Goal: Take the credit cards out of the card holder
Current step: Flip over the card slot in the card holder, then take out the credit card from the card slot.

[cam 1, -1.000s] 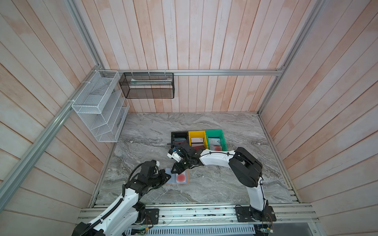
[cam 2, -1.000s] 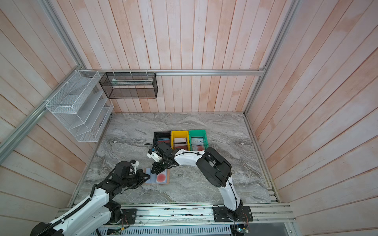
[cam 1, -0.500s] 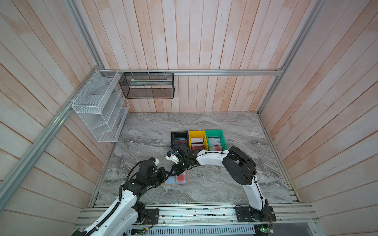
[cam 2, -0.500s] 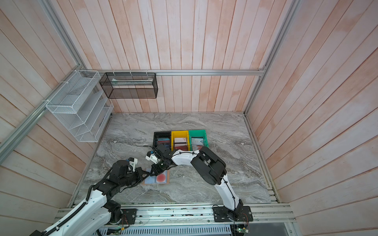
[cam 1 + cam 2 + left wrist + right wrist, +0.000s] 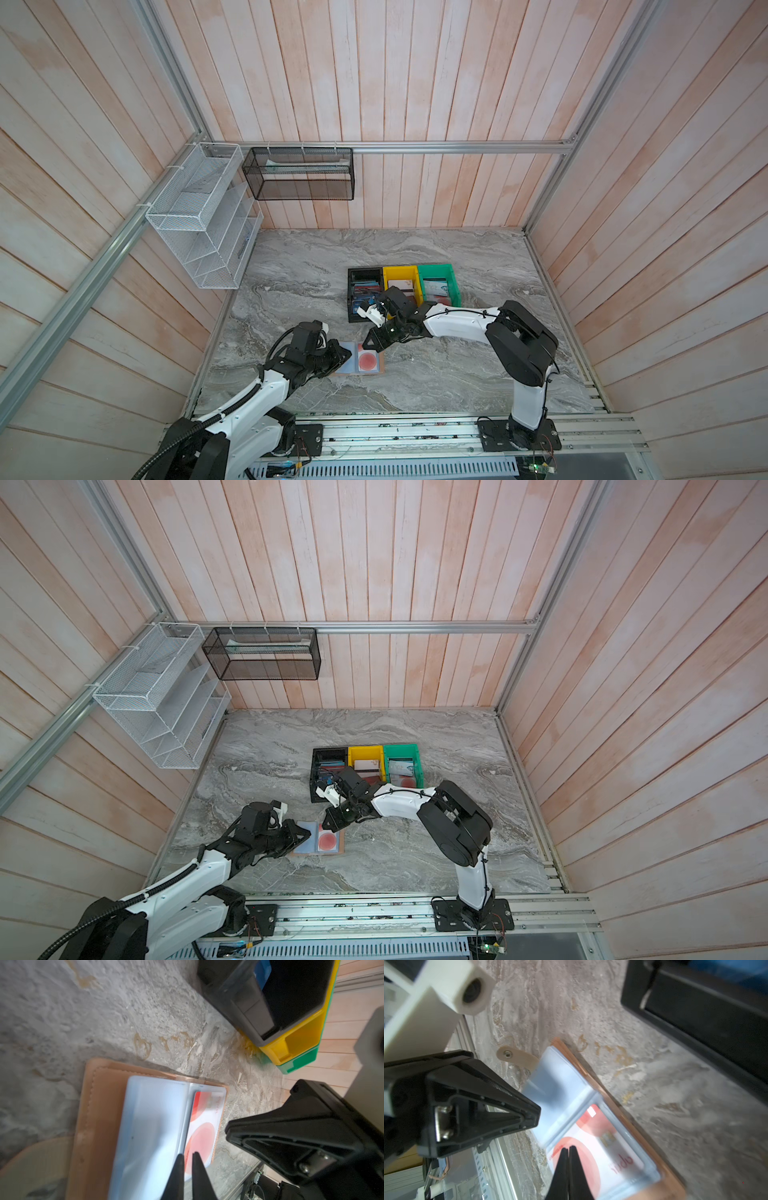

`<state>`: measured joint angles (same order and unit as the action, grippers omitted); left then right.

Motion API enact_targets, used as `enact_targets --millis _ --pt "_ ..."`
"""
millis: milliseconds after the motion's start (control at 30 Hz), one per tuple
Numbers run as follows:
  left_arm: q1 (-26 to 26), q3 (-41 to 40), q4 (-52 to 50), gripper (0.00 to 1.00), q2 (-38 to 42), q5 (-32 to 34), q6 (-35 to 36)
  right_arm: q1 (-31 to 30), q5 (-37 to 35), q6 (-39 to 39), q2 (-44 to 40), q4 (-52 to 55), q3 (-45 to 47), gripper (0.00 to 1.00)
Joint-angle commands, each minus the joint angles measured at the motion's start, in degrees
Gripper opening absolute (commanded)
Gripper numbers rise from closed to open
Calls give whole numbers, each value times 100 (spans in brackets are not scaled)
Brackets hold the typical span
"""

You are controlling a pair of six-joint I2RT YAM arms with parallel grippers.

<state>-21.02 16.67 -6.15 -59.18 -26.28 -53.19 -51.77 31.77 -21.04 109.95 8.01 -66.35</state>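
here, nearest the rail, the left gripper (image 5: 188,1154) is seen with its jaws parted by a mere slit. it is poised at the fold of the card holder (image 5: 99,1105), and nothing is seen pinched. the holder is laid open and flat on the marble table (image 5: 436,374), pale blue sleeves (image 5: 153,1126) upward. a whitish card (image 5: 202,1136) with an orange-red circle is lodged in the sleeve on the page toward the right arm; no second card can be made out. just beyond, the right gripper (image 5: 568,1148) is closed, tips together over that circle, gripping nothing.

the freeing of this card is judged to be the step in hand. the empty page should be pinned by the left tips so that the holder is not dragged. the card should be nudged lightly toward the sleeve's open edge, though which edge that is cannot be told. farther back, the black bin (image 5: 363,276), yellow bin (image 5: 401,272) and green bin (image 5: 436,268) are ranged side by side.
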Motion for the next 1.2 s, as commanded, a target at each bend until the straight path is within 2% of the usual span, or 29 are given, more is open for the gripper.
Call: enact_targets --millis 0,200,667,1167 --pt "19 142 484 15 -287 -187 98 -9 -402 18 -87 254 215 0" --pt "1 100 885 15 -764 -350 72 -9 -592 47 -114 359 341 0" --pt "-3 25 1109 22 -925 -444 98 -13 -813 100 -220 575 371 0" --pt "-69 -177 1368 22 -1171 -474 46 -83 -596 15 15 386 411 0"
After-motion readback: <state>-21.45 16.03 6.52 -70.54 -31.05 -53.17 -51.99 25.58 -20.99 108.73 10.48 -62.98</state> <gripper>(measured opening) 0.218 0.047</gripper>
